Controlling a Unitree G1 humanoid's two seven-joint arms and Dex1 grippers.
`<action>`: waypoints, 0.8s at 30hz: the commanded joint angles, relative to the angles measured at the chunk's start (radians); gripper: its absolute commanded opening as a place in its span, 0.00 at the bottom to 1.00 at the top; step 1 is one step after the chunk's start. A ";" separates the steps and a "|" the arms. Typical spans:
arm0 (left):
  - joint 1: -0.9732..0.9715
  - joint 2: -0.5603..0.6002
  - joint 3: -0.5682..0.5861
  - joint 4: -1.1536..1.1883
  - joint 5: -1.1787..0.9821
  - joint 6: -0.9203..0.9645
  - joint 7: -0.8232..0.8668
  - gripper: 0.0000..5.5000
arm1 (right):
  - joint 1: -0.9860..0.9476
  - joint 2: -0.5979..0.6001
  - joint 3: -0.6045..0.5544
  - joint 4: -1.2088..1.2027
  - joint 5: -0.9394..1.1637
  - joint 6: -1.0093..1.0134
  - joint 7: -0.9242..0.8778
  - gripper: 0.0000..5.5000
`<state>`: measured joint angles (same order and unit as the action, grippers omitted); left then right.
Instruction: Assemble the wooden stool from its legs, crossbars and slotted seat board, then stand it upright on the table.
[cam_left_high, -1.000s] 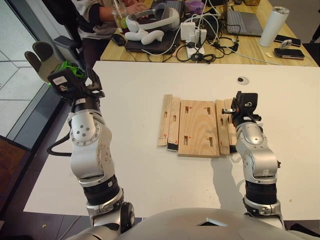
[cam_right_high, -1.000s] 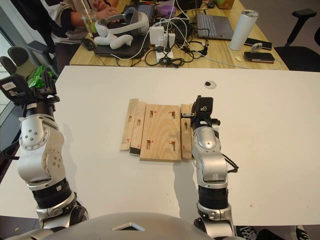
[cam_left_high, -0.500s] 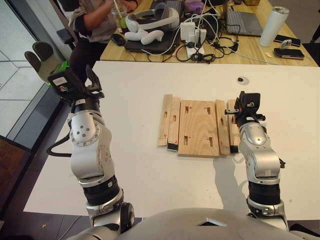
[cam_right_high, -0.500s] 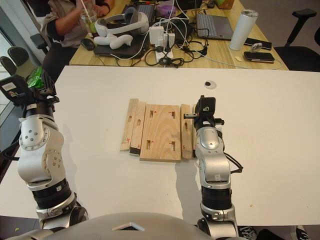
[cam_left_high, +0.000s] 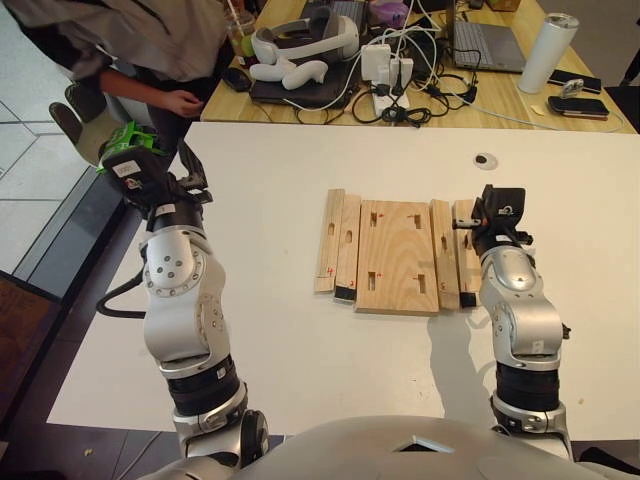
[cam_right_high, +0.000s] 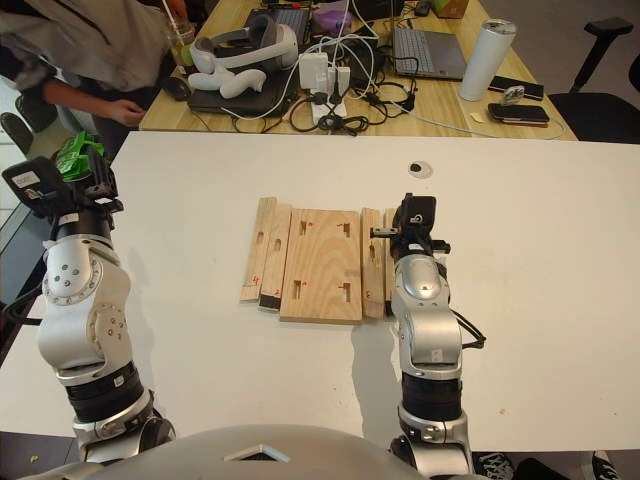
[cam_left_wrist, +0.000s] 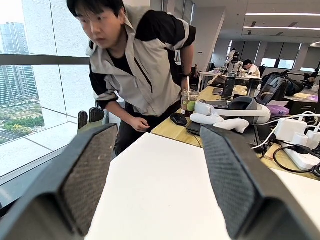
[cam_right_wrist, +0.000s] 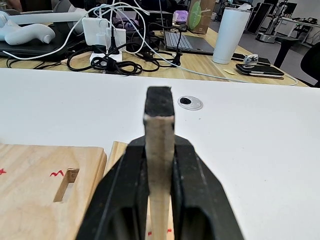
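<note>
My right claw (cam_right_wrist: 159, 150): pinching pale wooden strip with black end (cam_right_wrist: 159, 107), strip standing on edge. Flat pale slotted wooden seat board (cam_left_high: 397, 257): lying on white table (cam_left_high: 280, 180), 9 o'clock of right claw. My left claw (cam_left_wrist: 157, 175): spread, at table edge, far 9 o'clock.

Pale wooden seat board (cam_left_high: 396, 257) with red marks, white table (cam_left_high: 270, 200)

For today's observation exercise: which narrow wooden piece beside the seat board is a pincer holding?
The outermost piece on the robot's right; it alone is clamped in the right pincer.
</note>
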<state>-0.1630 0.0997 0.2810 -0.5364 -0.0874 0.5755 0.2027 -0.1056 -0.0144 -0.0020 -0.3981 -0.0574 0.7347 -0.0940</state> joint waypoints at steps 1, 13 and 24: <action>-0.040 0.010 -0.040 0.059 0.003 0.004 -0.035 0.55 | 0.078 0.036 -0.017 -0.050 -0.005 0.042 -0.033 0.07; -0.084 0.013 -0.083 0.110 0.006 -0.021 -0.074 0.55 | 0.197 0.136 0.011 -0.107 -0.049 0.028 -0.141 0.07; -0.032 -0.018 -0.051 0.027 0.021 -0.009 -0.017 0.55 | 0.123 0.083 0.028 -0.115 -0.024 0.179 -0.056 0.07</action>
<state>-0.2063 0.0927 0.2269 -0.4954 -0.0772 0.5566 0.1740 -0.0068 0.0604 0.0161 -0.5517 -0.1010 0.8475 -0.1725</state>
